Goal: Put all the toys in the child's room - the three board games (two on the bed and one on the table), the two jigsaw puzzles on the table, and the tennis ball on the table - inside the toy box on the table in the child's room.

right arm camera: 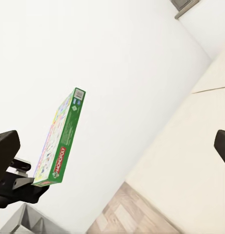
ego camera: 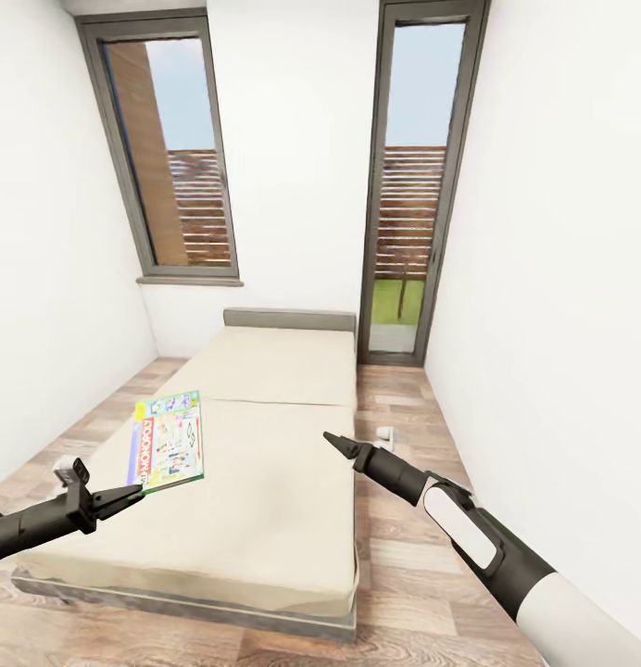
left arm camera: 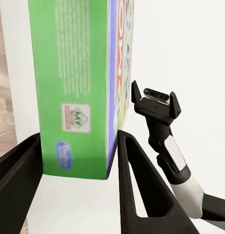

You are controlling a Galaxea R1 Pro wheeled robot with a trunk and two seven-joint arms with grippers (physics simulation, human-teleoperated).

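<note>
1. You face the bed [ego camera: 265, 482]: a plain beige mattress in a grey padded frame, headboard under the windows.
2. It stands on the wood-plank floor [ego camera: 408, 556], between white walls.

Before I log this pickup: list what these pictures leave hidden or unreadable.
- Monopoly box: in the left wrist view, its far end is cut off by the frame edge.
- Right gripper: in the head view its fingers overlap, so open or shut is unclear.
- Left gripper: shut on the box.
</note>
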